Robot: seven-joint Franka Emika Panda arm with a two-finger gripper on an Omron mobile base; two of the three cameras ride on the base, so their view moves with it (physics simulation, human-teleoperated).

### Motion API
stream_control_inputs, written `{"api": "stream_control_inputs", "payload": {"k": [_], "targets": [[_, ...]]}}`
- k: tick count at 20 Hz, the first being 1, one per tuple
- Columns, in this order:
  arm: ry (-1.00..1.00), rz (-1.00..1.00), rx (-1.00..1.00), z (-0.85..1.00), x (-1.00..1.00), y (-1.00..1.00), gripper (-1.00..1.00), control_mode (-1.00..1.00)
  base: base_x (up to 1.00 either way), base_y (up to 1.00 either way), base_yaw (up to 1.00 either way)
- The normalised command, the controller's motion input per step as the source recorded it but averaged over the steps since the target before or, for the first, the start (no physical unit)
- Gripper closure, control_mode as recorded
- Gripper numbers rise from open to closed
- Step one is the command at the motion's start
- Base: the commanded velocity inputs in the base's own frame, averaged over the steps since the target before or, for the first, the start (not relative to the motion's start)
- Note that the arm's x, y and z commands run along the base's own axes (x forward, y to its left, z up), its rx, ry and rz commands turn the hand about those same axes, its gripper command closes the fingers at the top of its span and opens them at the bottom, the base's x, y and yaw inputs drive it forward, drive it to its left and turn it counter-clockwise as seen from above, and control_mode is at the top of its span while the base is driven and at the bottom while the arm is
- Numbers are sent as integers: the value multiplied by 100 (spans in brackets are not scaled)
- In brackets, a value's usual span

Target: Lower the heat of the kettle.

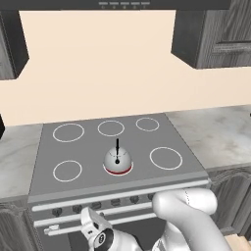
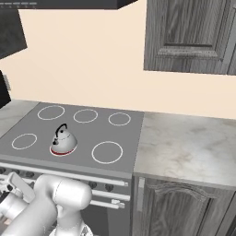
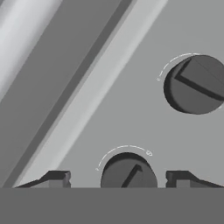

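The small silver-grey kettle, with its thin black upright handle, stands on the front middle burner of the stove, and a red ring glows under it. My gripper is down at the stove's front panel. It is open, and its two dark fingertips straddle a round dark knob with a narrow gap on each side. The knob's ridge lies slanted in the hand view.
A second knob sits further along the panel, and a row of knobs runs above the oven handle bar. Marble counters flank the stove, dark cabinets hang above, and my arm's white elbow is in front of the oven.
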Motion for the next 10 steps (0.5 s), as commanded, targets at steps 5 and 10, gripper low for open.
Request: {"api": "stream_control_inputs", "payload": {"k": [5,10], "targets": [[-9,4,1,7,30,-22,-100,-100,0,0,0],[-14,4,1,16,18,-23,-100,-100,0,0,0]]}}
